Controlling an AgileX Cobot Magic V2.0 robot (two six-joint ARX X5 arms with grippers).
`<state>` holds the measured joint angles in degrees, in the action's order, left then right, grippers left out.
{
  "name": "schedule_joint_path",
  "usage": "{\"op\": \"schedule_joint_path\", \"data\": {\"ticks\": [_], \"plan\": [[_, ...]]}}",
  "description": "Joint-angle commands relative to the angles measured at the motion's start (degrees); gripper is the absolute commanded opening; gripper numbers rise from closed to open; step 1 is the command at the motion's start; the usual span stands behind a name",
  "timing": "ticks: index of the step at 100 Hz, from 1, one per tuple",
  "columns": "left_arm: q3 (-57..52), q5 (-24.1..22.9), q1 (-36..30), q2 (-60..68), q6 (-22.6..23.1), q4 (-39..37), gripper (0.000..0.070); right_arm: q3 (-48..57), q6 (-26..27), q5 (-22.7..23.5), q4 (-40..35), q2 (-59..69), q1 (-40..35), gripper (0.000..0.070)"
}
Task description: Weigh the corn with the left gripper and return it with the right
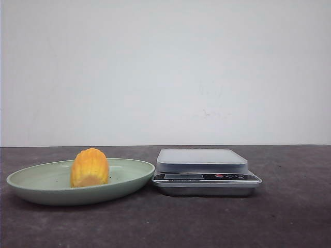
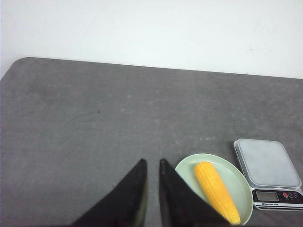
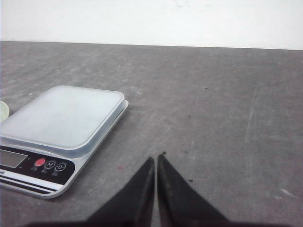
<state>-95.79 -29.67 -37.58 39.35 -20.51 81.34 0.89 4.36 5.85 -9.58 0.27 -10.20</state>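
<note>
Plain white wall (image 1: 165, 67) stood behind dark grey counter (image 1: 289, 217). Corn (image 1: 90, 167) lay in green plate (image 1: 31, 186), just left of scale (image 1: 206, 172); scale lettering unreadable. Left hand (image 2: 152, 165) nearly closed, empty. Right hand (image 3: 156, 161) closed, empty.

**R wrist: fingers together over bare mat, scale beside**

R gripper (image 3: 155, 163): both dark fingers (image 3: 137, 198) nearly touching at the tips, only a thin slit between them, nothing held. Grey tabletop (image 3: 227, 109) beneath, w/ faint scuffs and specks. Scale (image 3: 57, 135) lies near the gripper but apart from it: pale platform empty; display, red button and 2 dark buttons on its front strip. Pale green sliver (image 3: 3, 110) at frame edge, just beside scale. White wall (image 3: 151, 21) behind.
</note>
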Motion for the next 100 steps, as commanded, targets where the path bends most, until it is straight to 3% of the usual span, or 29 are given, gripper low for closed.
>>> {"op": "schedule_joint_path", "data": {"ticks": [1, 42, 79, 88, 100], "plan": [[-1.2, 0.1, -0.3, 0.3, -0.1, 1.4, 0.0, -0.2, -0.2, 0.2, 0.6, -0.1, -0.2, 0.0003], [-1.2, 0.0, 0.4, 0.3, -0.1, 1.3, 0.0, -0.2, -0.2, 0.2, 0.6, -0.1, -0.2, 0.0003], [0.0, 0.5, 10.1, -4.0, -1.2, -1.7, 0.0, -0.2, -0.2, 0.2, 0.6, -0.1, -0.2, 0.0003], [4.1, 4.0, 13.0, -6.2, -0.6, -7.8, 0.0, -0.1, -0.2, 0.2, 0.6, -0.1, -0.2, 0.0003], [14.4, 14.2, 17.8, -10.2, 1.4, -20.5, 0.0, -0.2, -0.2, 0.2, 0.6, -0.1, -0.2, 0.0003]]}}
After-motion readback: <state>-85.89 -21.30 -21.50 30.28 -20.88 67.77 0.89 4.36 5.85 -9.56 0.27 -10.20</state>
